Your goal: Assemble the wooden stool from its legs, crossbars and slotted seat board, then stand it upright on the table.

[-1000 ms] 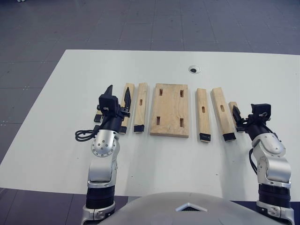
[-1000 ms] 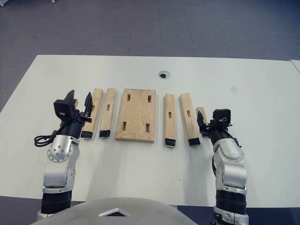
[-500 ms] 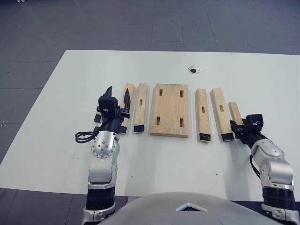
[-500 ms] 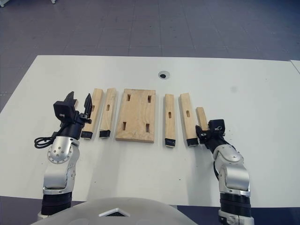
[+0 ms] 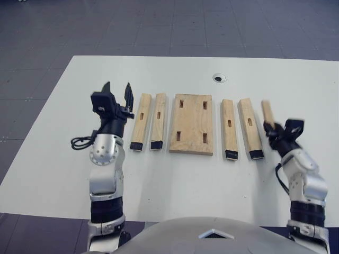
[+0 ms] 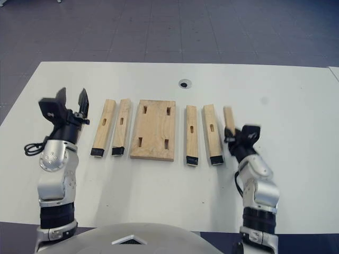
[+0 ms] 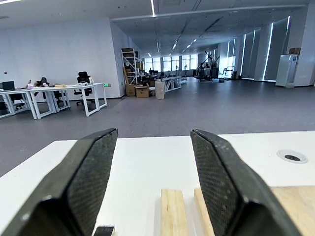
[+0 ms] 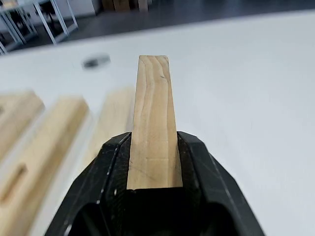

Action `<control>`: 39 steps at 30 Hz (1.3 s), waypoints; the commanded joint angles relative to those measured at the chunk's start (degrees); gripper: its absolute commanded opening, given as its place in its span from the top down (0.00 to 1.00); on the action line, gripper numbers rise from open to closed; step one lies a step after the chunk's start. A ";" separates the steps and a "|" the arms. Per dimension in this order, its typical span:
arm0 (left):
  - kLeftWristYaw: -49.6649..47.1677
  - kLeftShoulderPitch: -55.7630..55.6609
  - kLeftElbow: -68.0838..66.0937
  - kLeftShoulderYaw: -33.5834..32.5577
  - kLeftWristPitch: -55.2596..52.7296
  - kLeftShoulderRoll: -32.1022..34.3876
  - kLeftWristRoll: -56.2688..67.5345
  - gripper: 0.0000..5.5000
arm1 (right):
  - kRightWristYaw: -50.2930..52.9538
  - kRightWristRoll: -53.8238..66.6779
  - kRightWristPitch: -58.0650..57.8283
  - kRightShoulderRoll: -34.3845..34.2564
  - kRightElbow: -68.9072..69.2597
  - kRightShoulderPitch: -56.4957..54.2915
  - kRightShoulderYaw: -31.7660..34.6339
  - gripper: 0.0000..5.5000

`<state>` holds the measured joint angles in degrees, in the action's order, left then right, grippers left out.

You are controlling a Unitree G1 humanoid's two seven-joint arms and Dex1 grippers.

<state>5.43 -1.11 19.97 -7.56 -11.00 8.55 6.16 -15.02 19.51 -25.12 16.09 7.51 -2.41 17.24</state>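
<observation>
- White tabletop (image 5: 175, 180): beneath left tool (image 5: 117, 88) and right tool (image 5: 281, 127).
- Round cable port (image 5: 219, 78): set in tabletop, well ahead, between both tools.
- Grey tiled floor (image 5: 159, 26): beyond tabletop.
- Desks (image 7: 49, 89), office chairs (image 7: 84, 78): far ahead of left tool.

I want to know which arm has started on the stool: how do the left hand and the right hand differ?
The left hand is open, while the right hand is shut. The left hand holds nothing, while the right hand grips a crossbar by one end, its other end sticking out past the fingers. Both are black, two-fingered and over the white table.
</observation>
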 commanded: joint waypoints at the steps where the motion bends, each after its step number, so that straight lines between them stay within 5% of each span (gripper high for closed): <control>1: 2.54 -2.22 0.81 -0.04 -6.05 0.72 4.31 0.50 | -0.22 2.37 -4.01 0.21 5.71 -5.37 -2.95 0.76; 7: 0.39 -14.46 1.90 -1.43 -23.70 -4.32 20.85 0.50 | -5.12 -9.67 5.27 2.12 8.05 -7.82 -20.73 0.76; 15: -8.91 -14.22 0.49 -6.46 -45.25 -17.21 53.81 0.50 | -5.06 -12.21 10.04 -1.80 12.15 -7.62 -25.98 0.76; 39: -10.70 -13.98 -2.55 -2.28 -39.89 -13.72 75.09 0.50 | -10.88 -3.05 4.35 -4.35 15.53 -8.77 -27.06 0.76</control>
<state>-5.57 -16.33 16.21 -10.83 -50.98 -5.32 80.08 -26.51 16.09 -19.06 11.34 22.79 -10.53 -11.15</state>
